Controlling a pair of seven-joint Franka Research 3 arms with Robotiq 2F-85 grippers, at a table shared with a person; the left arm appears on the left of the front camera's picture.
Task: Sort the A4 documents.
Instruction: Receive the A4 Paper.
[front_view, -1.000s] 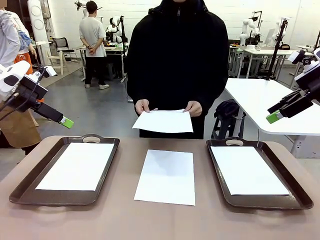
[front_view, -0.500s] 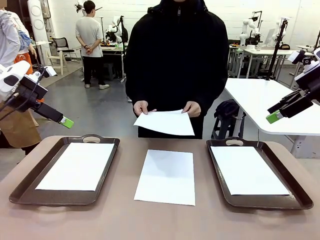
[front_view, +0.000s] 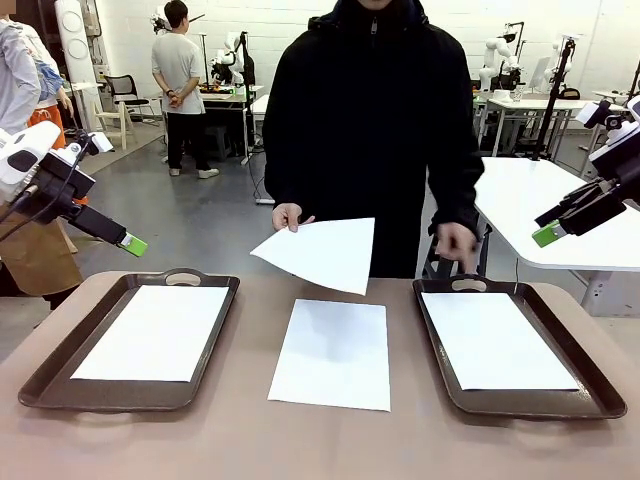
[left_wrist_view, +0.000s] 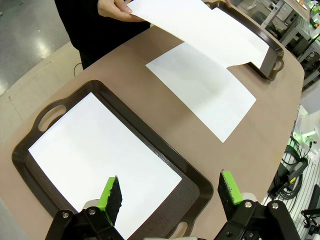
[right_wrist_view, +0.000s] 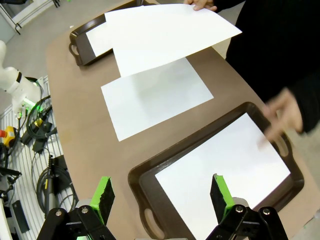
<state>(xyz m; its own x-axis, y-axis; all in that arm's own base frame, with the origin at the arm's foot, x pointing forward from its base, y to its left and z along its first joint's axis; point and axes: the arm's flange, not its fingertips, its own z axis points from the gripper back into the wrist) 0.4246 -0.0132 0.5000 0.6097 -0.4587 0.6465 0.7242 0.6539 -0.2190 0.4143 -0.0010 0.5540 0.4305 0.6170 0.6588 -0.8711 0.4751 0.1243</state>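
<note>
Lying flat, A4 documents (front_view: 332, 352) are seen in the left tray (front_view: 40, 388), in the right tray (front_view: 604, 402) and on the desk (front_view: 230, 445) between; another document (front_view: 318, 254) is held by a person's hand (front_view: 287, 215). Left claw (left_wrist_view: 170, 195) and right claw (right_wrist_view: 162, 195) are released, empty.

You get the person's free hand (front_view: 457, 245) only as a smear over the far handle of the dark brown rectangular tray on the right (front_view: 530, 405); whether it touches the handle you cannot tell. In the left wrist view the thin white paper sheet held in the air (left_wrist_view: 200, 25) hides most of that tray and the far corner of the white paper sheet lying on the brown surface (left_wrist_view: 205, 90) (left_wrist_view: 270, 130). From the front, the robot's left hand (front_view: 133, 244) and the robot's right hand (front_view: 545, 235) stand side-on, one green tip each, so their finger gap is unreadable there. The dark brown tray on the left (left_wrist_view: 150, 137) loses its near rim behind the left hand's fingers (left_wrist_view: 112, 195) and the bottom edge.
</note>
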